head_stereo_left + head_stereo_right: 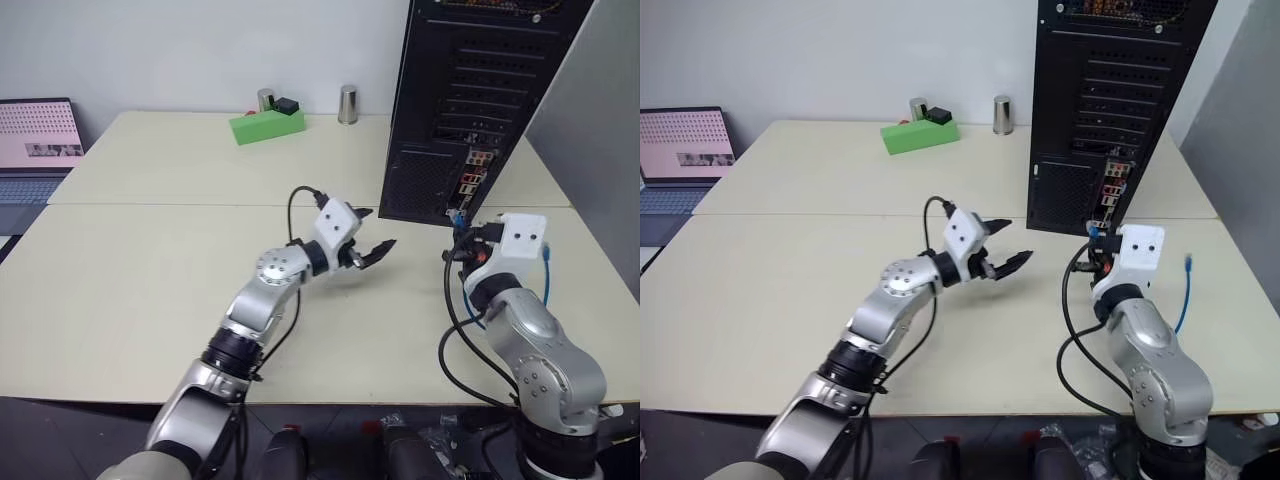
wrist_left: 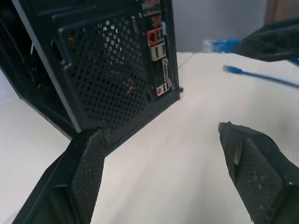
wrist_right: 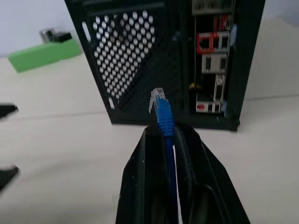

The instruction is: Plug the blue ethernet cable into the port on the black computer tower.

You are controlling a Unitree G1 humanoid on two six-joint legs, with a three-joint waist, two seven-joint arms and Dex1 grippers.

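The black computer tower [image 1: 470,90] stands at the table's back right with its rear face toward me. A narrow connector strip [image 3: 212,70] with red and coloured jacks runs down that face beside the mesh grille [image 3: 131,51]; the port lies in this strip. My right gripper [image 3: 161,133] is shut on the blue ethernet cable [image 3: 164,119], and the clear plug [image 3: 158,99] sticks out toward the tower's lower rear, a short way off. The cable's other end [image 1: 549,262] lies on the table to the right. Left of the tower, my left gripper [image 1: 376,230] hovers open and empty.
A green box [image 1: 267,126] and two small metal cylinders [image 1: 346,104] stand at the back of the beige table [image 1: 150,270]. A laptop [image 1: 38,140] sits off the left edge. A grey panel [image 1: 600,120] rises on the right, close to the tower.
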